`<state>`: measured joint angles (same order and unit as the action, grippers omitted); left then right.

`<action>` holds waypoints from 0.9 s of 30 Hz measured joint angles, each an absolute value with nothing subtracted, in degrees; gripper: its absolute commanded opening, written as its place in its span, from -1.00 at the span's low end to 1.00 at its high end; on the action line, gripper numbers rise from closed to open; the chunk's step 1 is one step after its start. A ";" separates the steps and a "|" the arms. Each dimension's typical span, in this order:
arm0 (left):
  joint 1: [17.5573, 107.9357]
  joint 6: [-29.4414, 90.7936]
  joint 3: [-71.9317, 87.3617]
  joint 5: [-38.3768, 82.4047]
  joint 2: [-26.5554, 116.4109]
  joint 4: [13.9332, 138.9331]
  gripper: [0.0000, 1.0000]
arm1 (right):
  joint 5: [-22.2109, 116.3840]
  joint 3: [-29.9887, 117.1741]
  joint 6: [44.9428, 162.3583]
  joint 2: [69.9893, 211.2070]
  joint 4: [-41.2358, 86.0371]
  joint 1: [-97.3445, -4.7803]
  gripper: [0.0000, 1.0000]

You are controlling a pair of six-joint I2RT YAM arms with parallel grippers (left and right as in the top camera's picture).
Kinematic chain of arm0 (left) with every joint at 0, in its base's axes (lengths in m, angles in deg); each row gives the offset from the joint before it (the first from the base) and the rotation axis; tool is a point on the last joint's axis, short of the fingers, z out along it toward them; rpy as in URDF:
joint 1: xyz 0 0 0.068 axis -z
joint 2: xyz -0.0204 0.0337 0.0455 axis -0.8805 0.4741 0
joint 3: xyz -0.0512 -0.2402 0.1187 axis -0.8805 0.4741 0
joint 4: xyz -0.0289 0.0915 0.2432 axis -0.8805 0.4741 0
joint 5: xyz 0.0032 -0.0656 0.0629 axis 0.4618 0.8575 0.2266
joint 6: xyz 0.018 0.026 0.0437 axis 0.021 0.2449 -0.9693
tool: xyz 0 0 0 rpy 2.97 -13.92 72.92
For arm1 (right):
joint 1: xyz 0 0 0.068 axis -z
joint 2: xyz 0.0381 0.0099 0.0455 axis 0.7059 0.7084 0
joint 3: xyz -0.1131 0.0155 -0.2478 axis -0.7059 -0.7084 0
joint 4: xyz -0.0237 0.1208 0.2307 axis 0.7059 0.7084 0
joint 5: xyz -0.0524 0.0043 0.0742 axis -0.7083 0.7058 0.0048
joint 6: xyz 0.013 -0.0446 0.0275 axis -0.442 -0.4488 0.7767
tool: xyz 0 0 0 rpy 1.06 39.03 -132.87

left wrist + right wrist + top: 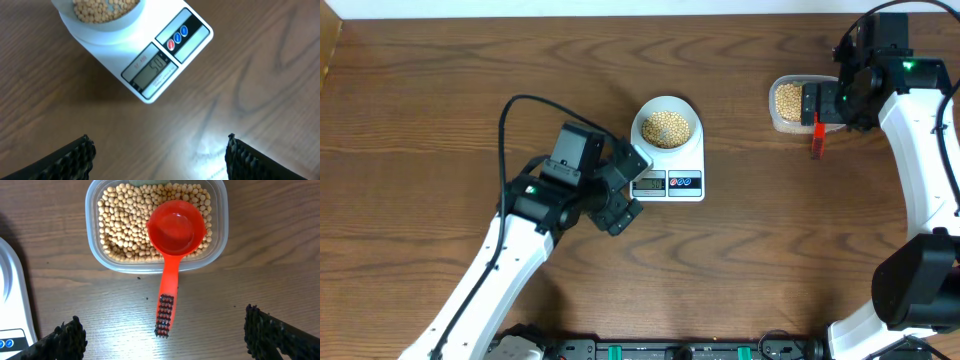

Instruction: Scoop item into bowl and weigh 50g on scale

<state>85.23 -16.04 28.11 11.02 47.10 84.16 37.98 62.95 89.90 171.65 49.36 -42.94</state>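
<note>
The white bowl [667, 126] holds tan beans [666, 128] and stands on the white scale [670, 183]. In the left wrist view the bowl [102, 22] sits on the scale [165, 55], whose LCD reads about 50. My left gripper [625, 190] [160, 157] is open and empty, just left of the scale's front. My right gripper [815, 105] [165, 335] is open above the clear tub [220, 225] of beans [125, 225]. A red scoop [172, 235] rests empty in the tub, its handle [816, 140] sticking out over the table.
The tub [782, 105] stands at the back right on the wood table [440, 110]. The scale's edge shows at the left of the right wrist view [12, 305]. Arm bases and cables run along the front edge.
</note>
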 measured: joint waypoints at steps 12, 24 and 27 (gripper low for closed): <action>85.23 -7.13 28.13 11.00 56.20 76.25 0.71 | 37.98 62.95 89.88 171.65 49.38 -42.94 0.98; 85.27 12.04 28.17 11.02 57.53 76.12 0.71 | 37.98 62.95 89.90 171.65 49.38 -42.94 0.98; 85.95 14.21 28.85 10.56 58.07 74.67 0.72 | 37.98 62.95 89.90 171.65 49.38 -42.94 0.98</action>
